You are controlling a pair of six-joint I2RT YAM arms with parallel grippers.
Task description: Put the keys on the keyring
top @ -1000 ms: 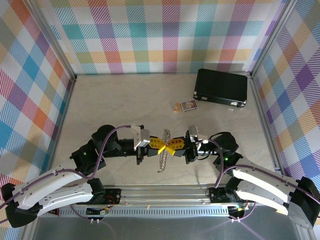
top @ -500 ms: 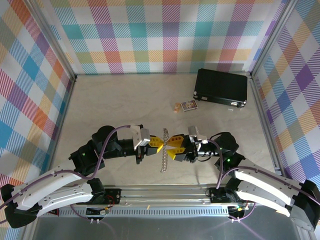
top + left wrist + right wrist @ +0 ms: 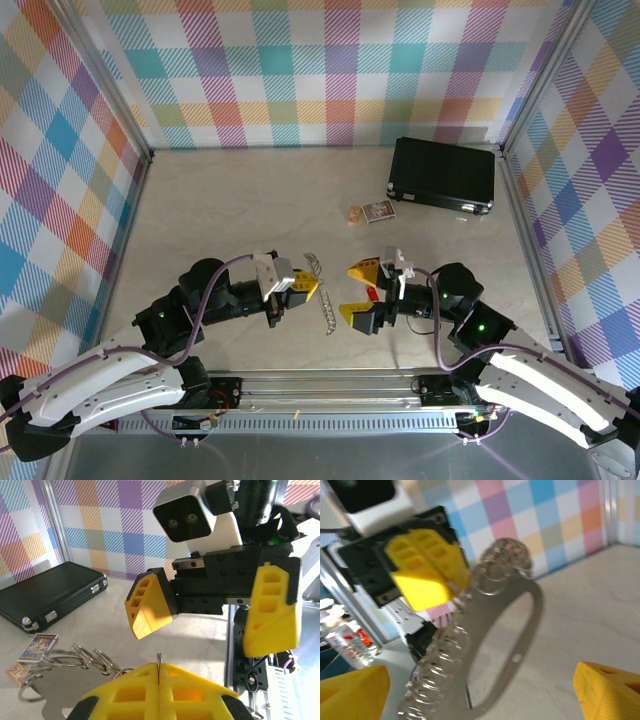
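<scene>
The keyring [image 3: 322, 300], a silver oval loop with a jagged edge, hangs on edge above the table between the two arms. My left gripper [image 3: 308, 288] is shut on it; in the left wrist view a thin sliver of metal pokes out between the closed yellow fingers [image 3: 158, 672], and the keyring's small rings [image 3: 75, 656] trail off to the left. My right gripper [image 3: 358, 293] stands open just right of the loop, touching nothing. The right wrist view has the keyring [image 3: 447, 652] blurred ahead of the right gripper [image 3: 480, 685]. A small red spot [image 3: 372, 293] sits between the right fingers; I cannot tell whether it is the key.
A black rectangular case [image 3: 443, 173] lies at the back right, also in the left wrist view [image 3: 50, 592]. A small printed card [image 3: 378, 211] with a tan bit [image 3: 355, 213] lies in front of it. Checked walls close off three sides.
The right gripper has opened, let go of the keyring and drawn back to the right. The left gripper keeps the loop, which has shifted slightly left.
</scene>
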